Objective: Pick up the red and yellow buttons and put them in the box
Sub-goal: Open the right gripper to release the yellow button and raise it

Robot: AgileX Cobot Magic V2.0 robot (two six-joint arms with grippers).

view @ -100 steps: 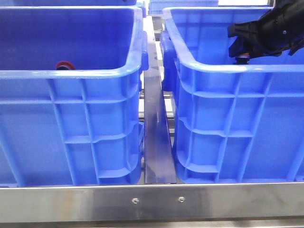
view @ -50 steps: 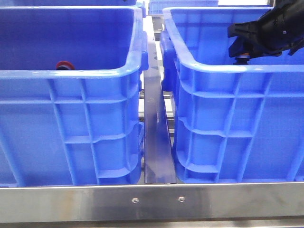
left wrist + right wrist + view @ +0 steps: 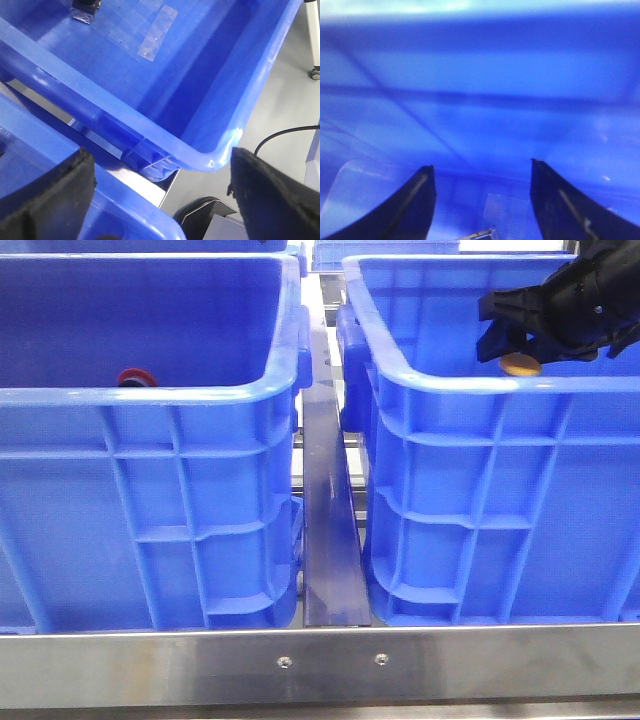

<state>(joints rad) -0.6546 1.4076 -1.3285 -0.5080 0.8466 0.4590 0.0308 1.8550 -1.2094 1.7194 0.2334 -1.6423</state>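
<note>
The yellow button point(image 3: 520, 364) shows as a small orange disc just under my right gripper point(image 3: 508, 340), inside the right blue box point(image 3: 470, 440) near its front rim. In the right wrist view my right gripper point(image 3: 481, 167) is open, with only the box's blue wall between its dark fingers point(image 3: 415, 205). The red button point(image 3: 135, 377) lies low in the left blue box point(image 3: 150, 490), mostly hidden by the rim. My left gripper point(image 3: 160, 165) is open above box rims, holding nothing, and does not show in the front view.
A metal rail point(image 3: 330, 540) runs between the two boxes, and a steel bar point(image 3: 320, 665) crosses the front. More blue boxes stand behind. In the left wrist view, a box point(image 3: 150, 80) with taped floor sits beside grey floor point(image 3: 280, 100) with a black cable point(image 3: 285, 134).
The yellow button, earlier tucked dark between the right fingers, now shows as a bright disc just below them. The right arm has barely moved. The red button is unmoved.
</note>
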